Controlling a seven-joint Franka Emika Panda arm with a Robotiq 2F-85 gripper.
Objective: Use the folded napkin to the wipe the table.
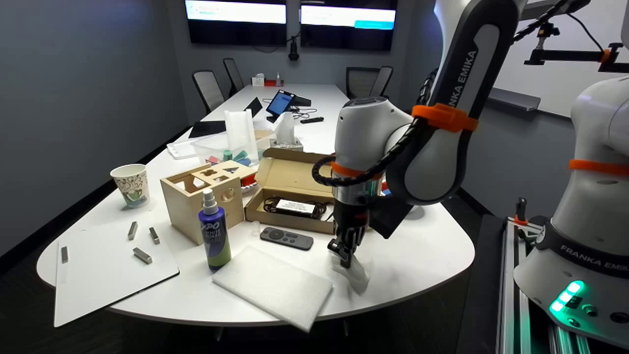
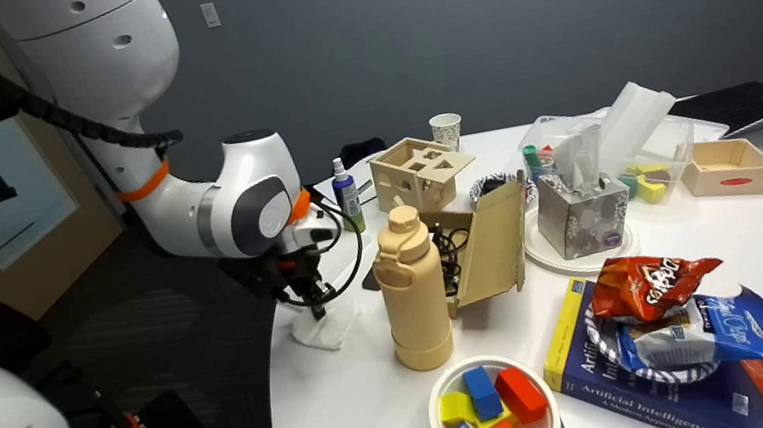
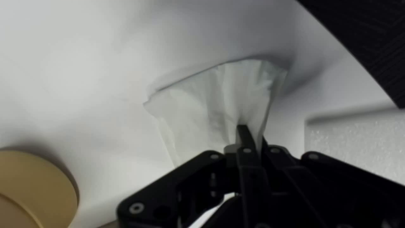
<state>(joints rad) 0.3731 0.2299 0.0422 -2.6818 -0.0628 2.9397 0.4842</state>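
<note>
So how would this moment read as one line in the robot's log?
tool: closed on napkin | napkin: fanned out, down at the table | nearby: tan bottle, white pad | wiping: cannot tell from stills

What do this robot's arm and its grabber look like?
The arm is white and rounded, with dark panels, orange bands, a black ribbed cable and FRANKA EMIKA lettering; green lights glow on its base. The gripper is black and jointed, with slim fingers.
</note>
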